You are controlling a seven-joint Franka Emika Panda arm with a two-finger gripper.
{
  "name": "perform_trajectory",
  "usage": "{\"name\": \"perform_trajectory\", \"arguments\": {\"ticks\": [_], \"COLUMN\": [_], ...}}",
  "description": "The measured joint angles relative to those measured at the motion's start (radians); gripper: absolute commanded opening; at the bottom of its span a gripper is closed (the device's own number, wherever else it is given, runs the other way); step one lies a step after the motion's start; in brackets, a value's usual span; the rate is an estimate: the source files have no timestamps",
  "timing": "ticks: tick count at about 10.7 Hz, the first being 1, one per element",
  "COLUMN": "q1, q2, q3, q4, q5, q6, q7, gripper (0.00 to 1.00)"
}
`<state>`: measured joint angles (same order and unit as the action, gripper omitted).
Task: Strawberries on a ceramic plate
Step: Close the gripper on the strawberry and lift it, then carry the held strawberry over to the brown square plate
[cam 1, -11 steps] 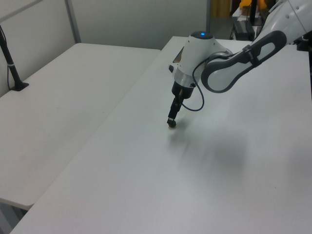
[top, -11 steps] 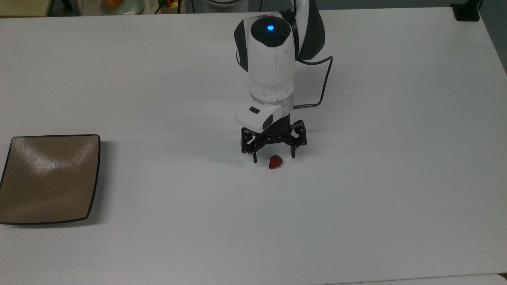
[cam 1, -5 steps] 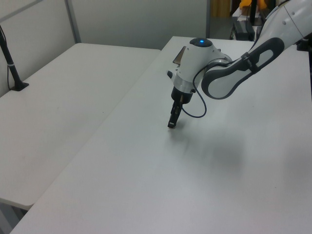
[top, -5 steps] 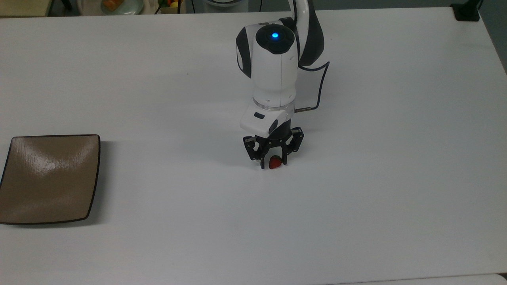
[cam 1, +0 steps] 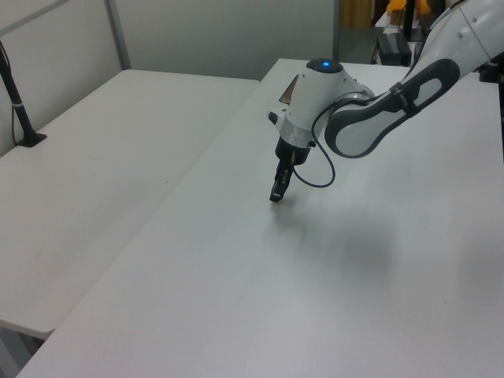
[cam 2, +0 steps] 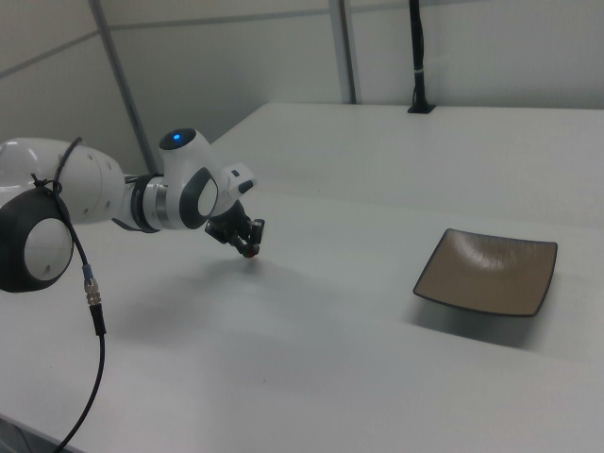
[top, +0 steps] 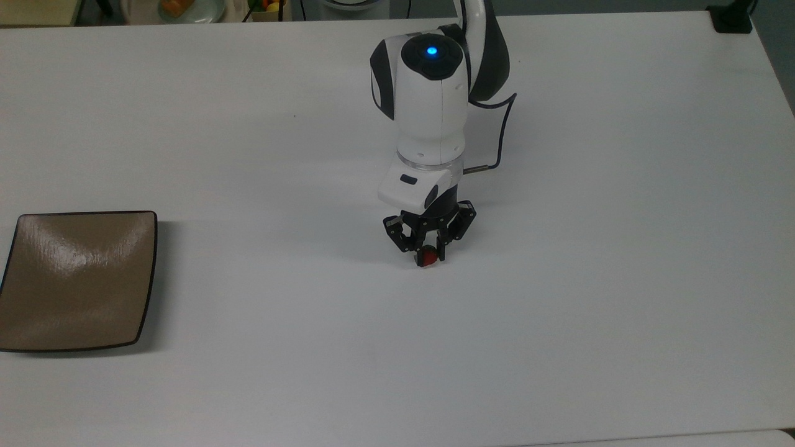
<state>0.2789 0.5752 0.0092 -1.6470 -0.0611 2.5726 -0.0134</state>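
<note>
Top view. Centrally on the white table (top: 621, 248), the gripper (top: 427, 256) points down with its fingers drawn in against the strawberry (top: 426, 259), which shows as a small red spot between the tips, at or just above the tabletop. The plate (top: 74, 279) lies bare at the top view's left edge, well apart from the gripper. A blue light glows on the arm (top: 431, 93) above the wrist. At the top view's upper left, beyond the table, a round pale dish (top: 186, 9) holds orange food.

Left view. The arm (cam 1: 370, 118) reaches down from the left view's upper right; the gripper (cam 1: 275, 197) stands with its tips at the table (cam 1: 236, 315). The fruit cannot be made out between the tips.

Right view. The gripper (cam 2: 248, 249) hangs low over the table (cam 2: 283, 377) on the right view's left, a dark red speck at its tip. The plate (cam 2: 486, 271) sits on the right view's right, well apart and bare.

Step in hand, as judged: the grasp, with the fingers clamped on the fruit and the lift not yet clearly made. The next move calls for a straight lift, a carry across to the plate, and a low release, since so small and rounded a fruit may roll on the glossy glaze.

No brand, label or writing can be read.
</note>
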Motion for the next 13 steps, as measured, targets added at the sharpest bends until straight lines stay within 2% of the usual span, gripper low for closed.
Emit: {"name": "perform_trajectory", "arguments": {"ticks": [3, 6, 8, 10, 13], "q1": [-0.003, -0.029, -0.051, -0.056, -0.101], "q2": [-0.064, -0.221, -0.316, -0.396, -0.435], "q3": [-0.001, -0.007, -0.033, -0.088, -0.104], "q4": [0.013, 0.021, 0.023, 0.025, 0.040], "q5": [0.000, 0.001, 0.026, 0.074, 0.094], "q6": [-0.056, -0.314, -0.470, -0.577, -0.663], "q7": [0.000, 0.000, 0.000, -0.001, -0.058], "gripper": [0.09, 0.09, 0.09, 0.09, 0.10]}}
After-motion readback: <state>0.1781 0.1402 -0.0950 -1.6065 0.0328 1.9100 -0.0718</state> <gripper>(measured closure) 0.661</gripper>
